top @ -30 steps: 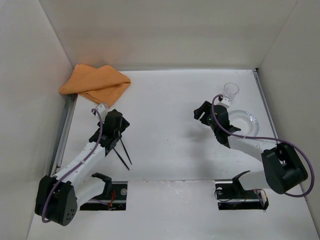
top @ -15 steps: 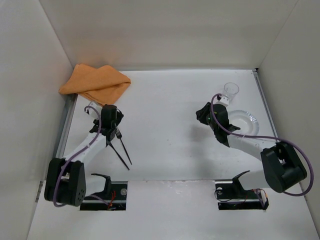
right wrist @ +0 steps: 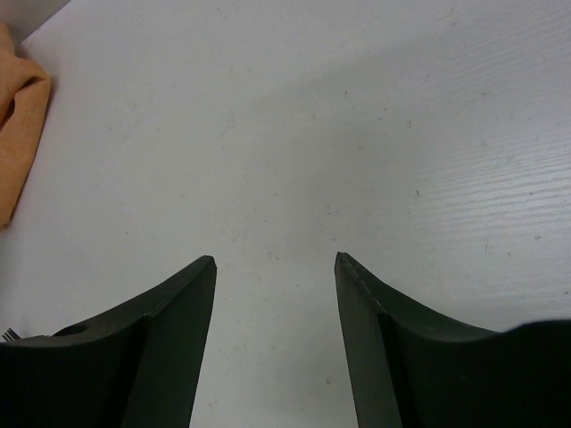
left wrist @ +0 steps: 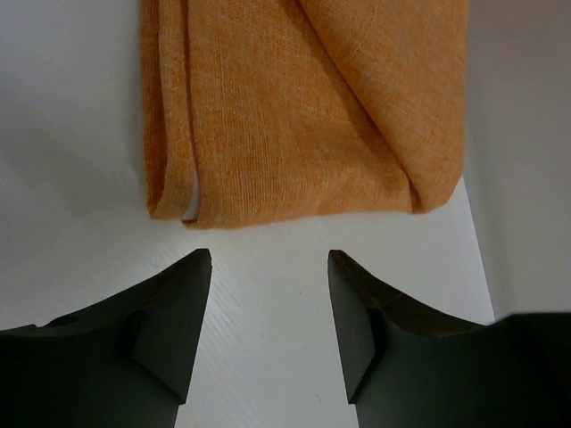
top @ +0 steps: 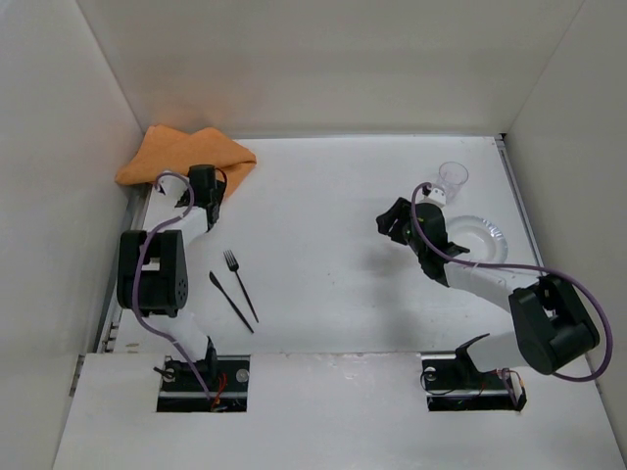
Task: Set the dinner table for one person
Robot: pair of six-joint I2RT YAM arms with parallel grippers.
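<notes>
L gripper (left wrist: pixel 268 260) part open, empty, just short of folded orange cloth (left wrist: pixel 294 107) in bench (top: pixel 333 196) far-left corner — go low, pinch one fold edge. R gripper (right wrist: pixel 275 263) open, empty — over mid bench.

Left tool (left wrist: pixel 268 267) spread and empty, left arm (top: pixel 152 269) far forward-left; right tool (right wrist: pixel 275 267) likewise spread, right arm (top: pixel 480 281) bent inward

setting: robot test cell, laboratory type. evidence: flat matte white rectangular table (top: pixel 333 206) with metal edge strips (top: pixel 512 186); plain white wall panels (top: pixel 323 59) boxing it in on three sides; two white-and-black robot arms (top: pixel 470 279) bolted at the near edge; exposed purple cables (top: pixel 490 265); base cut-outs (top: pixel 211 377) showing wiring.
</notes>
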